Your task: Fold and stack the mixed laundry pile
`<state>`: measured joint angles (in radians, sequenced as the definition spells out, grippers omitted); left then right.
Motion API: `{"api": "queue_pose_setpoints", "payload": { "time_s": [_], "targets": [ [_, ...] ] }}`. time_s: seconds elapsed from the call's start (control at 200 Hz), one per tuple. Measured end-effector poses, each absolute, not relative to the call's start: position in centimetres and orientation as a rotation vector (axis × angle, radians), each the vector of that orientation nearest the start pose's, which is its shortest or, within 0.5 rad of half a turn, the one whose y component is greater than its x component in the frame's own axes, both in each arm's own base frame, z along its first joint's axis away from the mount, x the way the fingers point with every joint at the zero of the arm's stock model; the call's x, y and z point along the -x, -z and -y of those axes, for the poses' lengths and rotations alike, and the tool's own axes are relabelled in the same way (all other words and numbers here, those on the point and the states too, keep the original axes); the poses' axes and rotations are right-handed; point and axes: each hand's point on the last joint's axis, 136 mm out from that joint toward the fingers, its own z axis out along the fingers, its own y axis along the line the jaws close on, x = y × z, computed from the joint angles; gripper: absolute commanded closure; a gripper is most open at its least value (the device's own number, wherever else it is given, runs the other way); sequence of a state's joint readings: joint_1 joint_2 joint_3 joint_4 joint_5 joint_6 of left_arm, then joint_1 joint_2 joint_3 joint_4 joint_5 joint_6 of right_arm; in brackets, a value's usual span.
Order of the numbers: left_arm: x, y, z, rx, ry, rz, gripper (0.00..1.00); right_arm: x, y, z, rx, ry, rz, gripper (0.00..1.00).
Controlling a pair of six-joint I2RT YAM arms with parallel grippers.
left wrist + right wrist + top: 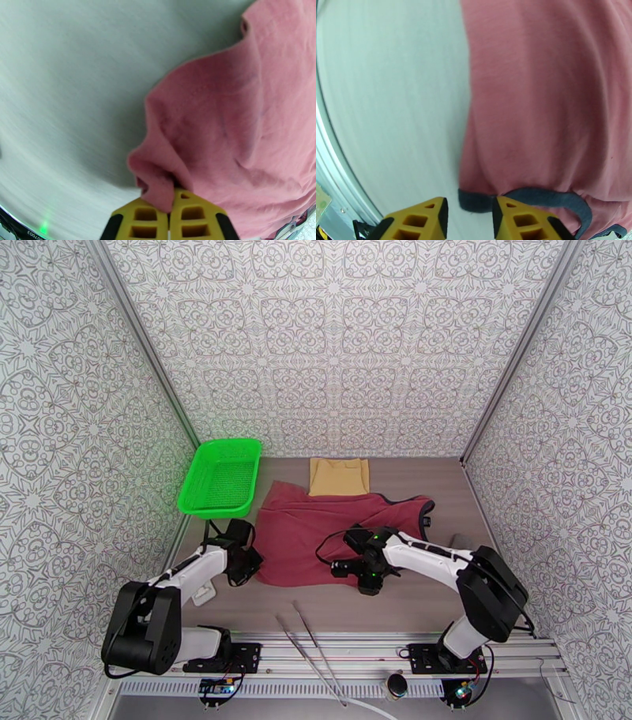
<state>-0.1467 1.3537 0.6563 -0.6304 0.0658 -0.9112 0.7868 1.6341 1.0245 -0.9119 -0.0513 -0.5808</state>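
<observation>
Yellow left gripper (170, 197): clenched on bunched corner of soft maroon tank top (237, 118). Right gripper (469, 203): jaws parted at its navy trim (537, 196). Flat rectangular tan cloth (339, 476): at tank top's far edge.

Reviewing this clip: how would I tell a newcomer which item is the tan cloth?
Start at the far edge of the table, below the patterned back wall. There, right of the green basket and just behind the spread maroon tank top, lies the tan cloth. It is the only mustard-coloured piece, folded into a small neat rectangle.
</observation>
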Motion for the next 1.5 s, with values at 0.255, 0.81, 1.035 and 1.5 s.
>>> {"api": "queue_pose_setpoints", "payload": {
  "time_s": [0.255,0.81,1.035,1.5],
  "targets": [
    [-24.4,-2.4,4.8,1.086,0.274,-2.735,1.0,-20.1,-2.9,-20.4,1.955,-0.02,-2.421,0.64],
    [-24.5,-3.1,4.6,1.074,0.284,-2.713,1.0,-21.1,-2.6,-20.1,1.933,0.057,-2.413,0.65],
    [-24.5,-3.1,4.5,1.076,0.283,-2.713,1.0,-21.1,-1.5,-20.0,1.945,0.068,-2.442,0.81],
    [-24.4,-3.9,3.9,1.073,0.291,-2.687,1.0,-21.3,-3.5,-20.0,1.901,0.074,-2.447,1.0]
  ]
}}
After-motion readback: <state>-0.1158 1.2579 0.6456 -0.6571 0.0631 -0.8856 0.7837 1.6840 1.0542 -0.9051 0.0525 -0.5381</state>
